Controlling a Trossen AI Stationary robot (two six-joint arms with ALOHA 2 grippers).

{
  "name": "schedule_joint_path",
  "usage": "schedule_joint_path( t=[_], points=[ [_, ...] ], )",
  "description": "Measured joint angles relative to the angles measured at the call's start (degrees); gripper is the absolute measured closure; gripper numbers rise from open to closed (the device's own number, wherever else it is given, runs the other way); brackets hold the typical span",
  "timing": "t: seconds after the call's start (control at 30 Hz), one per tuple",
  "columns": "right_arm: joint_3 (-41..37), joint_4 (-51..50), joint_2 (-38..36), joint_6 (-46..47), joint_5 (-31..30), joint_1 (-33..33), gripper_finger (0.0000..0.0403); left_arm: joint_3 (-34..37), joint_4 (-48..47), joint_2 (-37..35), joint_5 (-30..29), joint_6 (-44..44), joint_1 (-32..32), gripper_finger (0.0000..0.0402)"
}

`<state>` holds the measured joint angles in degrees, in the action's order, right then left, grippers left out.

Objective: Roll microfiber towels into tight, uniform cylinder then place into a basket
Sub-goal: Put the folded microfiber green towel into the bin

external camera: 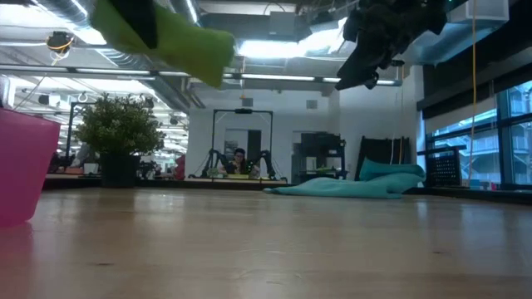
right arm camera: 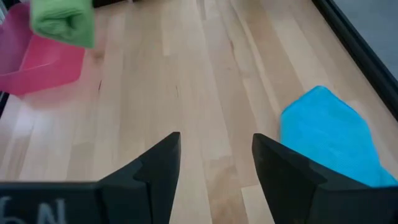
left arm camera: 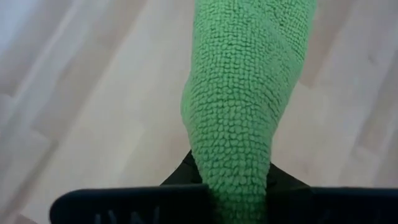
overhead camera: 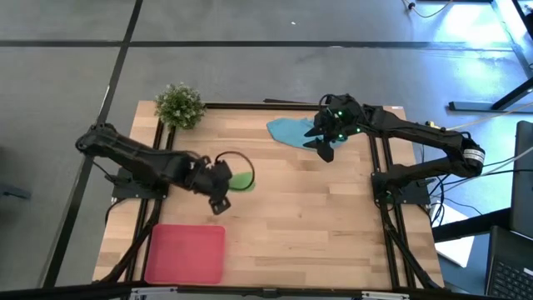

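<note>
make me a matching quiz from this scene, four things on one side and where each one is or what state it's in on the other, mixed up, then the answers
Things:
1. green towel
2. blue towel
3. red tray
4. right pincer

Places or states:
A. lying flat on the table by the far edge
B. open, holding nothing, raised above the table next to the blue towel
C. rolled up and lifted off the table, clamped in the left pincer
D. sitting at the near left corner of the table, nothing in it

Right pairs: 1-C, 2-A, 3-D, 4-B
</note>
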<state>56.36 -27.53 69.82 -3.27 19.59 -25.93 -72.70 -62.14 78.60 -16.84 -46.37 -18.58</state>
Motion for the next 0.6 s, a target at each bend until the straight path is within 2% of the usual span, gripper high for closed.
schedule_joint_path(
  t=[0.17, 0.37, 0.6],
  points=[
    [0.00, 0.01, 0.00, 0.22, -0.02, 0.00, 0.0202, 0.01, -2.59, -0.36, 0.60, -10.47, -7.95, 0.0385],
    [0.00, 0.26, 0.00, 0.11, 0.00, 0.02, 0.0202, -0.01, -2.11, -0.30, 0.64, -25.16, -18.81, 0.0385],
    [0.00, 0.28, 0.00, -0.04, -0.02, 0.01, 0.0202, -0.01, -1.46, 0.10, 1.23, -38.00, -29.90, 0.0380]
  ],
)
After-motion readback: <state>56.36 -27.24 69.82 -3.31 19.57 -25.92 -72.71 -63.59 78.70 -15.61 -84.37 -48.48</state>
